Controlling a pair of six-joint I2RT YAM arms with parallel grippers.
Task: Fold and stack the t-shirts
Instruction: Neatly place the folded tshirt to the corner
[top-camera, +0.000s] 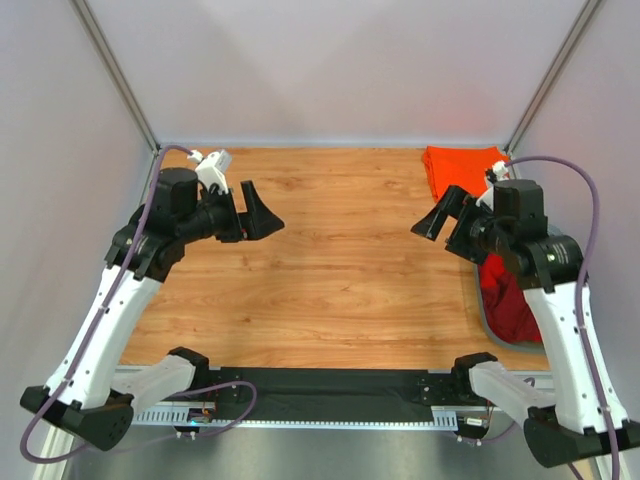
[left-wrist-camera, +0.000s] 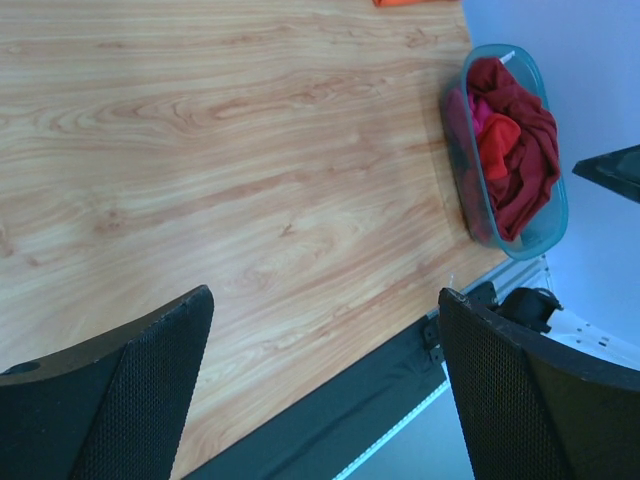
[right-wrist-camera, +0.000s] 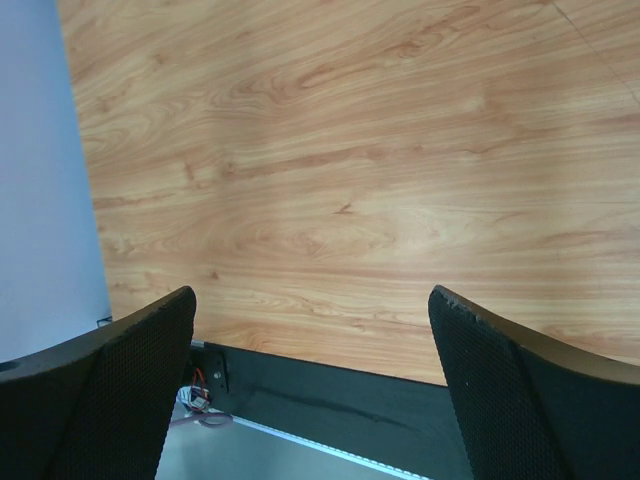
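T-shirts (left-wrist-camera: 525, 165) in dark red and pink lie tangled in the right-edge tub (left-wrist-camera: 462, 190), a folded orange t-shirt (top-camera: 460, 165) far right, and with the left gripper (top-camera: 262, 212) and right gripper (top-camera: 440, 215) empty, fingers wide apart, a grab there could lift two together or drag the tub.

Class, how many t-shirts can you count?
3: a folded bright orange tee, far right corner; a dark red tee and a pink-red tee in the grey-blue plastic tub. More may be hidden.

We see a wood-grain table (top-camera: 340, 270), a black strip (top-camera: 330, 385) along its near edge, closed in by 3 plain pale walls (top-camera: 330, 70) with 2 metal posts (top-camera: 117, 75) at the back corners.
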